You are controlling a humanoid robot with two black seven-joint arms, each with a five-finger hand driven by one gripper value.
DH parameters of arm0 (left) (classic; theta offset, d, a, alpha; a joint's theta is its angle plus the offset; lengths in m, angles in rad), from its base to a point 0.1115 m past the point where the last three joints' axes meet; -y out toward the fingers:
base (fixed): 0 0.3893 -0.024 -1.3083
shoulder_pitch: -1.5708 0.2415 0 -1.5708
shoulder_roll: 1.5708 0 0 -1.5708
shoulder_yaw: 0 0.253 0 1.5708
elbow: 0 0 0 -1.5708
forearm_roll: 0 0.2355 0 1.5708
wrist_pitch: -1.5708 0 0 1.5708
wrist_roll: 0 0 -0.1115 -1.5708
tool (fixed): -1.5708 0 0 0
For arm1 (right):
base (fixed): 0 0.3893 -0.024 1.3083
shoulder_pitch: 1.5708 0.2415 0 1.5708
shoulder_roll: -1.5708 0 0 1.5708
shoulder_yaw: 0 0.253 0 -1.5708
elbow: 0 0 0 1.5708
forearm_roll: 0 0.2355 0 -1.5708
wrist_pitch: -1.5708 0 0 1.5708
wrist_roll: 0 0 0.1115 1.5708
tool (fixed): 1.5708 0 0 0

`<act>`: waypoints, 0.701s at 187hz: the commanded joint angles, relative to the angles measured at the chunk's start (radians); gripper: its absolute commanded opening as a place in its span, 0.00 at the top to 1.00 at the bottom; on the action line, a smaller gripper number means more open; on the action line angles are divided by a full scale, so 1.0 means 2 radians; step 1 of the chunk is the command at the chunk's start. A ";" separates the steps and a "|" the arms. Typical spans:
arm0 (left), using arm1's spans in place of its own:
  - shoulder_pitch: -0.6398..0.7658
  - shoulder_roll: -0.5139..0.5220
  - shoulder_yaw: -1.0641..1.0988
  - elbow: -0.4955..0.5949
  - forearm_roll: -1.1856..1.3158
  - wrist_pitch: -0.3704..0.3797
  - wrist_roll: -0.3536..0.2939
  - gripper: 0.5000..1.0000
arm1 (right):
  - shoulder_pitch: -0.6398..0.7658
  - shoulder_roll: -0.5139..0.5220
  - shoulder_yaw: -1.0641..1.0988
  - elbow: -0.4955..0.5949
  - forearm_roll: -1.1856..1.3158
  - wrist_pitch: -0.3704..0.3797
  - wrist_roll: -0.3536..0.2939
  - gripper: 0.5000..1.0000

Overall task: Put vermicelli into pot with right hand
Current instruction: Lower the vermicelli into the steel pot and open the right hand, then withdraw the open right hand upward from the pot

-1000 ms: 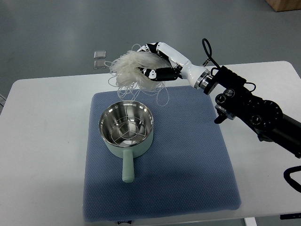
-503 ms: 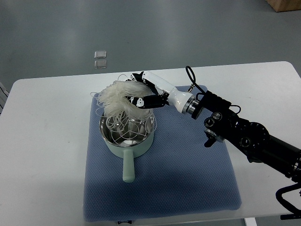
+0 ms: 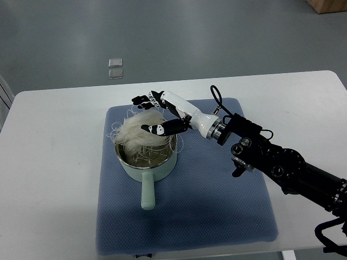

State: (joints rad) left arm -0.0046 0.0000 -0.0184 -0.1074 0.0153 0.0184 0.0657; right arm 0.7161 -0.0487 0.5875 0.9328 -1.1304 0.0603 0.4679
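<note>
vermicelli (image 3: pixel 140 135) lies in a white heap across the mouth of the pale green pot (image 3: pixel 146 165), piled toward the 11 o'clock side with loose strands trailing over the rim onto the blue mat (image 3: pixel 217 206), so it appears to have been let go where the pot can catch it. in the top view the right hand (image 3: pixel 160 112) hovers at the pot's 1 o'clock with its fingers (image 3: pixel 142 99) fanned wide and empty, probably to free the strands, while the pot's handle (image 3: pixel 147 194) points to 6 o'clock, clear of the arm.
</note>
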 commanded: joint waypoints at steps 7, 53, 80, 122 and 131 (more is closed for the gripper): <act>0.000 0.000 0.000 0.000 0.000 0.000 0.000 0.00 | -0.001 0.000 0.000 0.000 0.001 0.000 0.001 0.44; 0.000 0.000 0.000 0.000 0.000 0.000 0.000 0.00 | 0.002 0.000 0.001 0.000 0.003 0.000 0.002 0.31; 0.000 0.000 0.000 0.000 0.000 0.000 0.000 0.00 | 0.006 -0.005 0.005 0.001 0.006 0.000 0.002 0.26; 0.000 0.000 0.000 0.000 0.000 0.000 0.000 0.00 | 0.022 -0.025 0.019 0.001 0.011 0.002 0.002 0.21; 0.000 0.000 0.000 0.000 0.000 0.000 0.000 0.00 | 0.024 -0.026 0.019 0.002 0.011 0.006 0.002 0.21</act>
State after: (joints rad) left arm -0.0046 0.0000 -0.0184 -0.1074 0.0153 0.0183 0.0656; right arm 0.7556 -0.0869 0.6179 0.9344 -1.1090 0.0608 0.4721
